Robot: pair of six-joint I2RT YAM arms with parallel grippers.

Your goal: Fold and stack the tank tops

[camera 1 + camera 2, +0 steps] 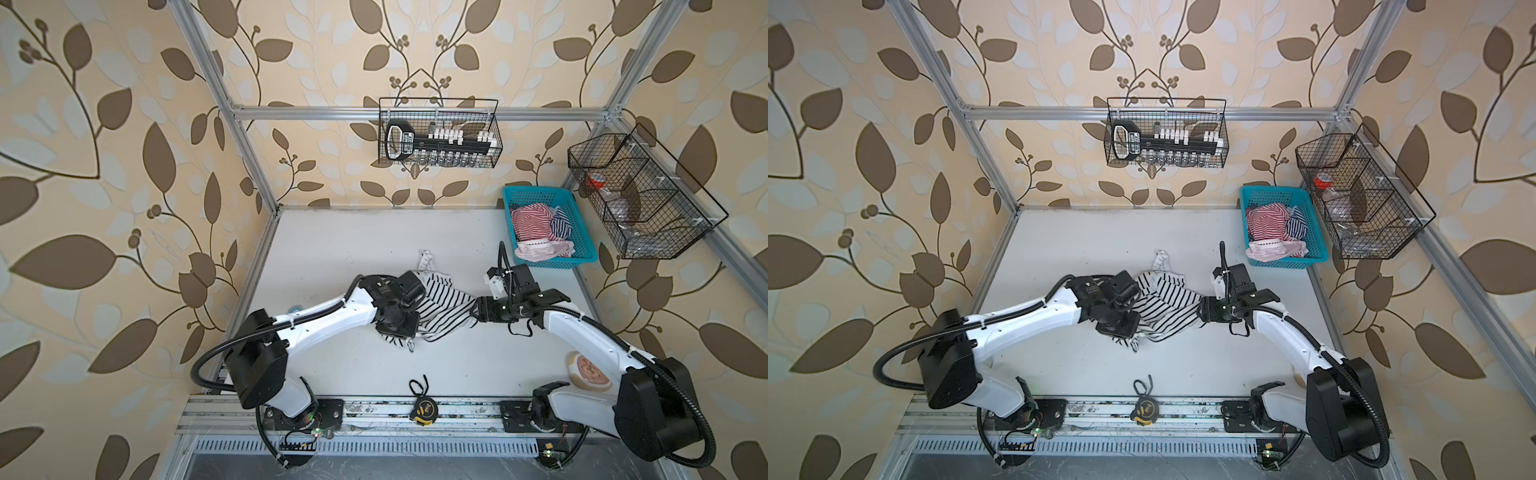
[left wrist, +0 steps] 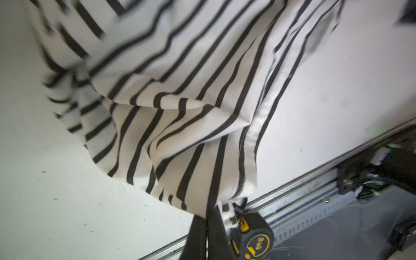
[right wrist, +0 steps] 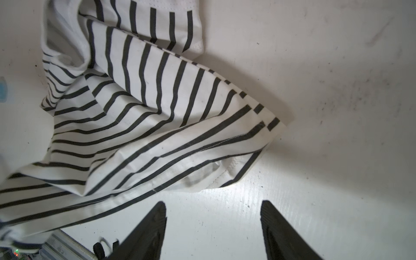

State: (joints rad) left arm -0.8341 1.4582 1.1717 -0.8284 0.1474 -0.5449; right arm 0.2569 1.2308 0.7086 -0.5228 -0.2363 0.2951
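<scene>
The white table (image 1: pixel 332 241) carried one garment near its middle: the black-and-white tank top (image 1: pixel 442 309), crumpled and unfolded between the two arms. At the far right, the turquoise basket (image 1: pixel 582 258) held the red-and-white top (image 1: pixel 530 222) and the navy-and-white top (image 1: pixel 562 222), both bunched.

The left claw (image 2: pixel 208 216) was clamped on the striped fabric, which draped away in several folds. The right claw (image 3: pixel 213 209) stood apart and empty over bare table, just beside the hem.

If it closed there it would probably miss the cloth. The left pinch may have caught more than one layer, so pulling could twist the top instead of spreading it. A dragged hem might also snag the tape measure (image 1: pixel 424 409) on the near rail.
</scene>
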